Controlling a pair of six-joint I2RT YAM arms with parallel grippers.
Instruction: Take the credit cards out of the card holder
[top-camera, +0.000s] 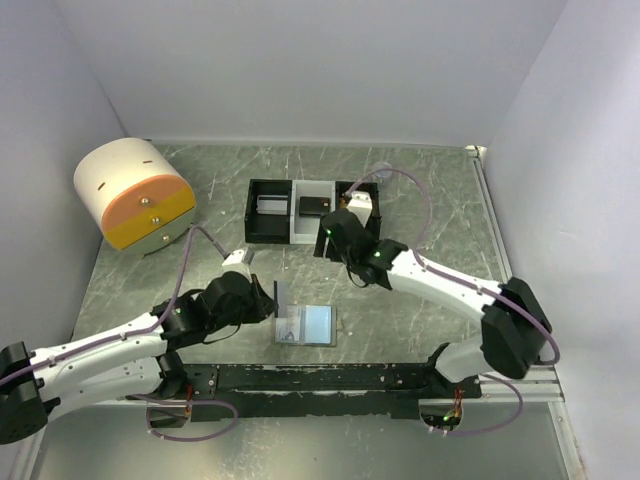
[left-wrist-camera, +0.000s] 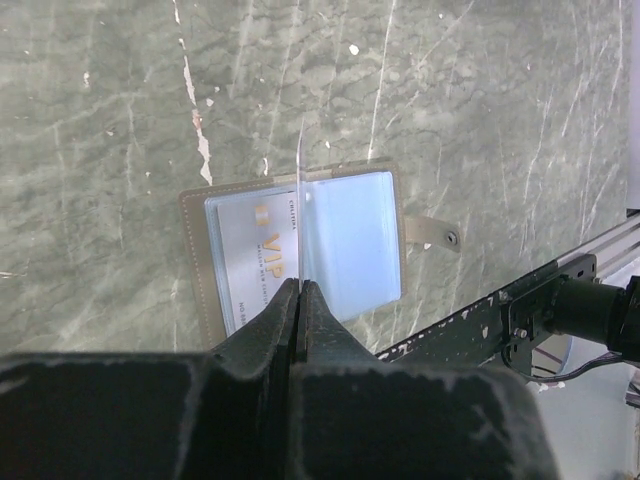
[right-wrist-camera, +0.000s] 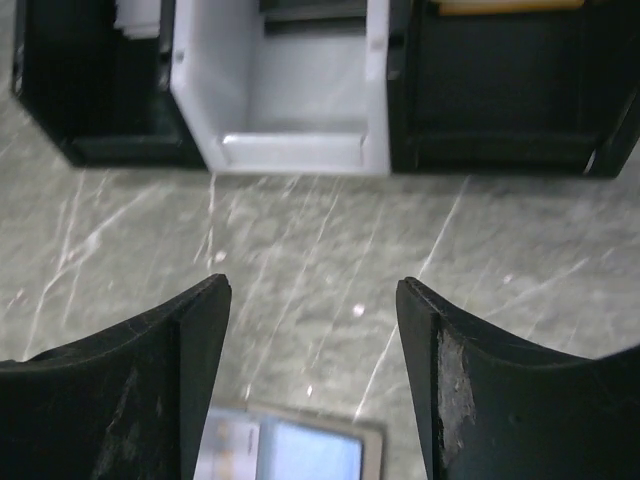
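Reads "VIP" in gold on a card (left-wrist-camera: 255, 250) inside the grey, blue-lined card holder (left-wrist-camera: 355, 240), open flat on the table (left-wrist-camera: 100, 100), left gripper (left-wrist-camera: 300, 288) pinching a thin upright leaf (left-wrist-camera: 300, 190), right gripper (right-wrist-camera: 310, 290) gaping.

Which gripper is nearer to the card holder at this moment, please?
Left. The left gripper is at the open card holder, shut on a thin sheet rising from it; the right gripper hangs open farther off, by the tray.
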